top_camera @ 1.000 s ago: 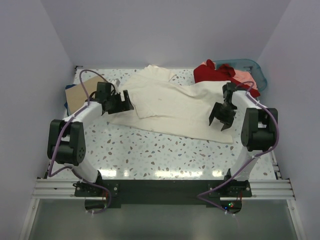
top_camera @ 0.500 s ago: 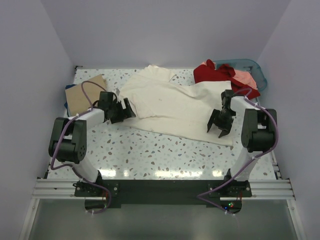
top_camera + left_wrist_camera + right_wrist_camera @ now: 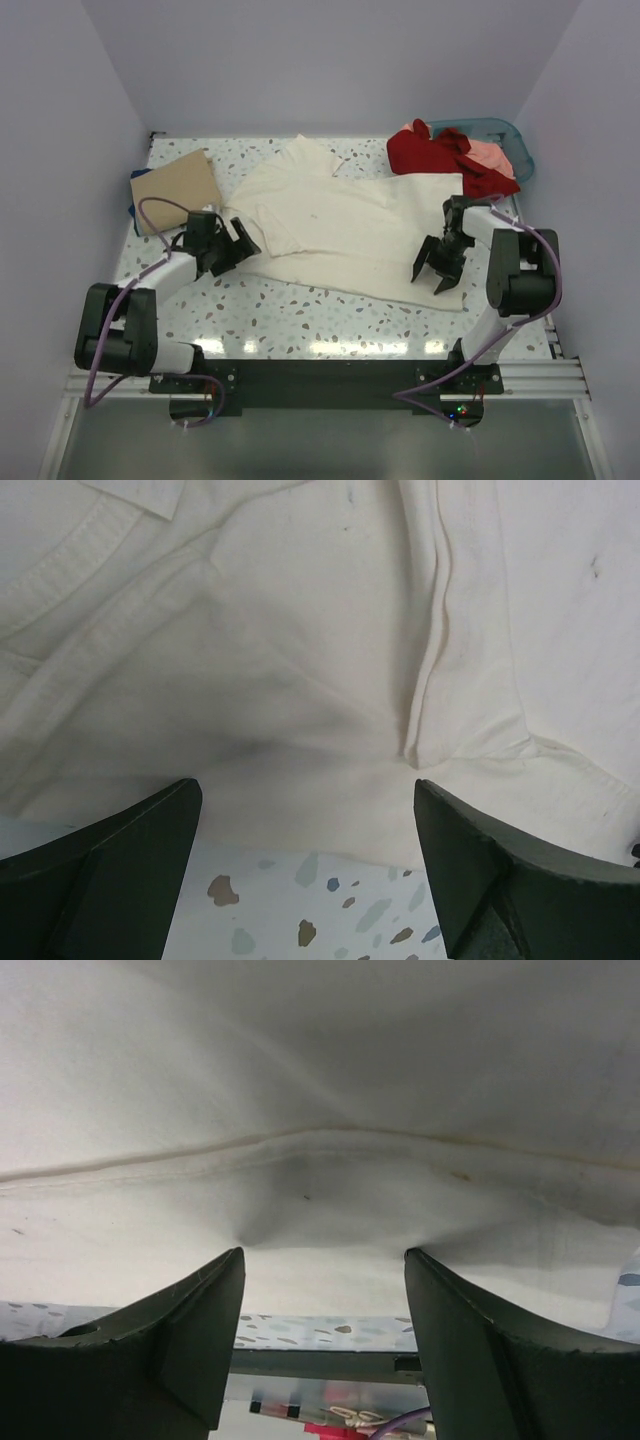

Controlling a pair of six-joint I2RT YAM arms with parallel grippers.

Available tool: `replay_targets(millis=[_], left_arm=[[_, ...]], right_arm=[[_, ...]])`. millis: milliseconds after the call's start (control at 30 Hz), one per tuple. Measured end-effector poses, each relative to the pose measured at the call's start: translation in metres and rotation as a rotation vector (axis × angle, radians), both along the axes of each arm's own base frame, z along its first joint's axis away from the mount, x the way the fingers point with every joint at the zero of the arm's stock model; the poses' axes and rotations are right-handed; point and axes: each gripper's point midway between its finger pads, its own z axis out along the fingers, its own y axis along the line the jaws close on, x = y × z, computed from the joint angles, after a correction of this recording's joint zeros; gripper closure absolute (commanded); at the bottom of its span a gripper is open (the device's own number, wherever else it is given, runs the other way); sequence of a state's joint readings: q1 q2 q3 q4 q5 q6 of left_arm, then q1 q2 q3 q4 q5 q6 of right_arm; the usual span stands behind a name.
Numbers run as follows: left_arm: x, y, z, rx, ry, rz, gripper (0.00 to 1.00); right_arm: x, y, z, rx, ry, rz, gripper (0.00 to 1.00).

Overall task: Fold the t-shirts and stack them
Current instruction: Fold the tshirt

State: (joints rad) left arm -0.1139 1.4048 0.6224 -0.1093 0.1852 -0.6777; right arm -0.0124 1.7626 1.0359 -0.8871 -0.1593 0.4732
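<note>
From above, the cream t-shirt (image 3: pixel 350 220) lies spread on the table (image 3: pixel 300 310), the left gripper (image 3: pixel 240 250) at its near-left edge, the right gripper (image 3: pixel 432 279) over its near-right corner. Left wrist: fingers (image 3: pixel 120 850) apart, the shirt's hem just beyond them. Right wrist: fingers (image 3: pixel 190 1330) apart, rumpled cream cloth ahead.

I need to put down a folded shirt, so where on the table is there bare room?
Widest bare table: the strip between the cream shirt and the near edge. A smaller patch lies behind the tan shirt, back left. Crowded: back right, red shirt and basket.
</note>
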Motion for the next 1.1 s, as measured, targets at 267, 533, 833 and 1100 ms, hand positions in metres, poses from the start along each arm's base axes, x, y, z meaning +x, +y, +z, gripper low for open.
replay_targets(millis=[267,533,833,1100], left_arm=[[-0.028,0.010,-0.001,0.005,0.050,0.080,0.06],[-0.057,0.025,0.004,0.063,0.079,0.125,0.06],[-0.027,0.011,0.034,0.107,-0.002,0.045,0.17],[-0.009,-0.037,0.021,0.105,0.038,-0.102,0.33]], right_arm=[[-0.034,0.010,0.000,0.027,0.067,-0.010,0.31],[-0.057,0.017,0.001,0.036,0.100,-0.002,0.31],[-0.038,0.018,0.018,0.034,0.056,0.000,0.31],[0.005,0.019,0.043,0.042,-0.071,0.002,0.31]])
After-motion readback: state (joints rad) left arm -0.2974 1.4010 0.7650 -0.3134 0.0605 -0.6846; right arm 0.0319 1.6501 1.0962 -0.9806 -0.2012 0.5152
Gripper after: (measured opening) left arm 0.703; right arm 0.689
